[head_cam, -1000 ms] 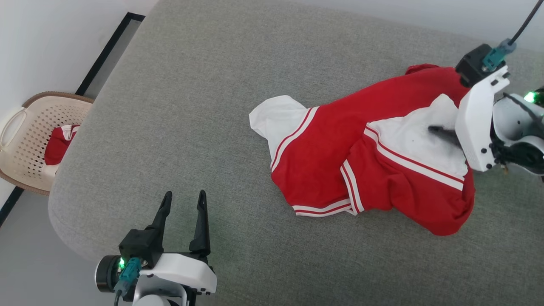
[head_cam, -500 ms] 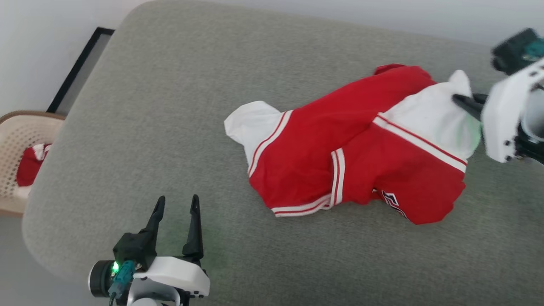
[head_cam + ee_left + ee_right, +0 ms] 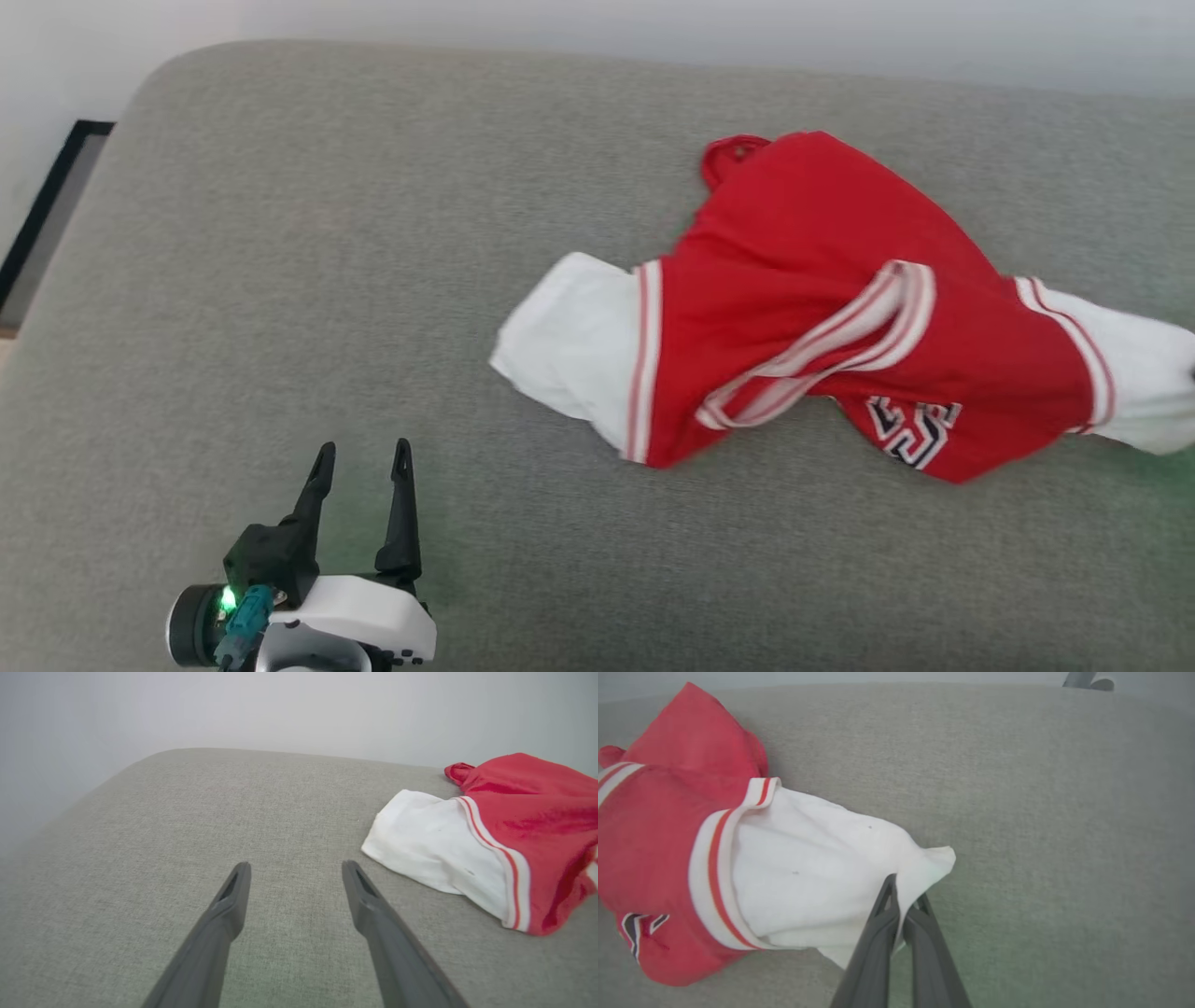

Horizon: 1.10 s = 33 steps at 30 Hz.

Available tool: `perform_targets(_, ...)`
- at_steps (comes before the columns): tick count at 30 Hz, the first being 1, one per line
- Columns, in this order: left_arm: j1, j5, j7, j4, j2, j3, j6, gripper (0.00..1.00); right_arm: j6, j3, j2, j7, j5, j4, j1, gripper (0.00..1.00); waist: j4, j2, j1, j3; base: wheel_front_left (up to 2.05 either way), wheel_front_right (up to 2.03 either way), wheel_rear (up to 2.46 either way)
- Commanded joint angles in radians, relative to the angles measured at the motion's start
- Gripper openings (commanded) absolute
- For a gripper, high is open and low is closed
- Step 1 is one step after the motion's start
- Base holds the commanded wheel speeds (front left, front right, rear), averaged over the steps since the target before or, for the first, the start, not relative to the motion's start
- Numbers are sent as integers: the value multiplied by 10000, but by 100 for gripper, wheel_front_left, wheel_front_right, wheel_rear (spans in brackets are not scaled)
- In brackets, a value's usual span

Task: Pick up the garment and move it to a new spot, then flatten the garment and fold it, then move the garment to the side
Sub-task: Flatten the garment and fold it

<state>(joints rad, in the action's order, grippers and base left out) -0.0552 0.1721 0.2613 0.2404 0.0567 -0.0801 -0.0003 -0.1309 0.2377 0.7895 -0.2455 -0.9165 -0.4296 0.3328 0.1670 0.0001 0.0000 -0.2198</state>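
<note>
The garment [image 3: 803, 280], a bright red jersey with white striped trim and a dark number print, lies crumpled on the grey cushion [image 3: 327, 233], right of centre in the head view. One white sleeve end [image 3: 560, 355] points left; the other [image 3: 1139, 392] stretches to the right edge. In the right wrist view my right gripper [image 3: 906, 891] is shut on the tip of that white sleeve [image 3: 808, 868], just above the cushion. My left gripper [image 3: 362, 457] stands open at the lower left, well apart from the garment [image 3: 528, 816]. Nothing sits between its fingers [image 3: 236, 896].
The grey cushion [image 3: 187, 812] spreads wide to the left of and in front of the garment, with its rounded edge at the far left. A dark-framed strip [image 3: 47, 205] runs along the floor beyond that edge. A pale wall stands behind.
The head camera has swung right, so the basket has left the picture. My right gripper has pulled the white sleeve rightwards, stretching the garment and turning the number print up. The left gripper stays open.
</note>
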Motion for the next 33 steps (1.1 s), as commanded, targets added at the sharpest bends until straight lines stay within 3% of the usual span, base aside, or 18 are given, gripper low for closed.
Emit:
perform_targets(1, 20, -100, 53, 28, 2, 45, -63, 100, 3, -340, -142, 184, 331, -156, -270, 0, -199, -1, 0, 15, 0, 0, 0)
perform_targets(11, -186, -326, 53, 256, 88, 149, -308, 100, 5, -2577, -1687, 704, 2090, -914, -1234, 0, -514, -1, 0, 145, 0, 0, 0)
perform_targets(18, -262, -377, 53, 337, 127, 252, -369, 100, 5, -3326, -2339, 610, 2879, -979, -1256, 1, -576, -1, 0, 106, 0, 0, 0)
perform_targets(20, -289, -320, 53, 355, 141, 320, -417, 100, 5, -3565, -2485, 635, 3121, -1008, -1210, 9, -590, -1, 0, 119, 0, 0, 0)
perform_targets(22, -233, -308, 53, 427, 175, 376, -418, 100, 5, -3686, -2658, 662, 3356, -1083, -1283, 26, -618, -1, 0, 258, 0, 0, 0)
perform_targets(23, -200, -317, 53, 423, 197, 402, -431, 100, 5, -3727, -2740, 680, 3472, -1089, -1316, 51, -646, -1, 0, 313, 0, 0, 0)
perform_targets(24, -152, -342, 53, 426, 221, 409, -453, 100, 5, -3748, -2831, 701, 3592, -1073, -1333, 100, -687, -1, 0, 362, 0, 0, 0)
perform_targets(29, -82, -405, 53, 315, 425, 322, -654, 100, 5, -4222, -3034, 1119, 4002, -748, -1525, 100, -838, -1, 0, 545, 0, 0, 0)
perform_targets(33, -471, -497, -3, 112, 1073, 2, -1018, 100, 3, -4748, -3136, 1607, 4284, -273, -1754, 100, -947, -1, 0, 574, 0, 0, 0)
